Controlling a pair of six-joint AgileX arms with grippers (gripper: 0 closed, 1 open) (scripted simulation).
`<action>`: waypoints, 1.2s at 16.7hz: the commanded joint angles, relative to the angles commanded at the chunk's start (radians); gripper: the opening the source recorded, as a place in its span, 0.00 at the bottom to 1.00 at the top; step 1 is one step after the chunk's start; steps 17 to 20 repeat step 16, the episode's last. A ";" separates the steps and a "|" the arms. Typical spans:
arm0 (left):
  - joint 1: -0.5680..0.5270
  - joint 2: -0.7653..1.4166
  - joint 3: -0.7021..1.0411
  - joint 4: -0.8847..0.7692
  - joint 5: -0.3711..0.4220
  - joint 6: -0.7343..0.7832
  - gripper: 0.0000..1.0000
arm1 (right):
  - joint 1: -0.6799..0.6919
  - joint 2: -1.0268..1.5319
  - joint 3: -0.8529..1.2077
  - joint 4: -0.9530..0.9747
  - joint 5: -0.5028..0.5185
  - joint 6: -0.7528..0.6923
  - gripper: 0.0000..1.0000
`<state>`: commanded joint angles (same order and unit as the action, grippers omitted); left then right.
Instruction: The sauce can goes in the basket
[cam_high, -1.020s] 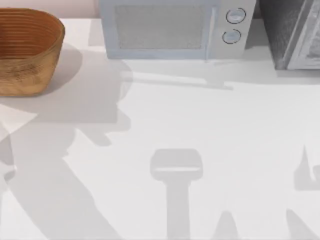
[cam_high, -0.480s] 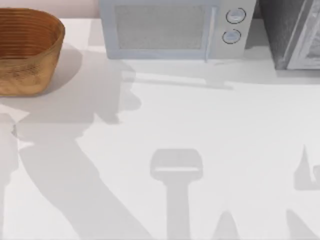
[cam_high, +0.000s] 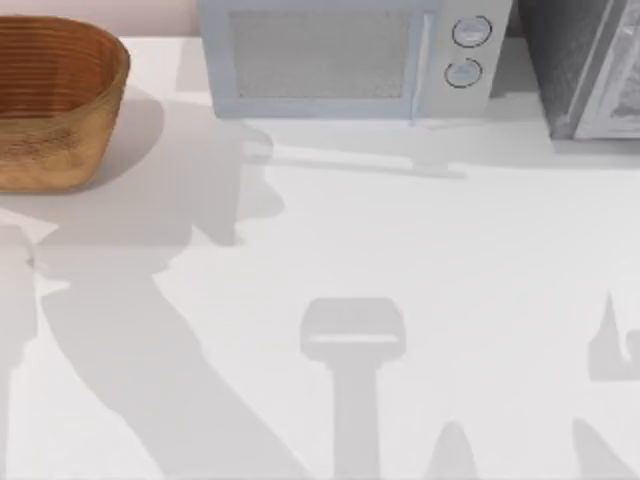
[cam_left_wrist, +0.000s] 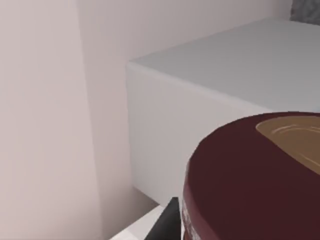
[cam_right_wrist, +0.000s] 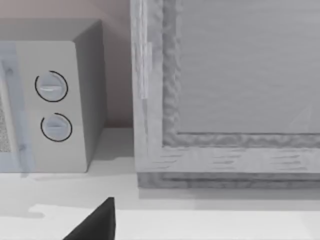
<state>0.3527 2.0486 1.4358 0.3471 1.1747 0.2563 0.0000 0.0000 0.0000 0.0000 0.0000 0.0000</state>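
Shadow of left arm has crept rightward. Sauce can (cam_left_wrist: 255, 180) looms at left wrist, grip state cannot tell. Basket (cam_high: 55, 100) sits at 10 o'clock; centre over it before lowering.

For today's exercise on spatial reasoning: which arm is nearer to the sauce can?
Left. The sauce can sits right up against the left wrist camera, beside a dark finger. The right wrist view faces the microwave instead.
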 joint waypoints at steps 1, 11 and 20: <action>0.000 0.000 0.000 0.000 0.000 0.000 0.30 | 0.000 0.000 0.000 0.000 0.000 0.000 1.00; 0.000 0.000 0.000 0.000 0.000 0.000 1.00 | 0.000 0.000 0.000 0.000 0.000 0.000 1.00; 0.000 0.000 0.000 0.000 0.000 0.000 1.00 | 0.000 0.000 0.000 0.000 0.000 0.000 1.00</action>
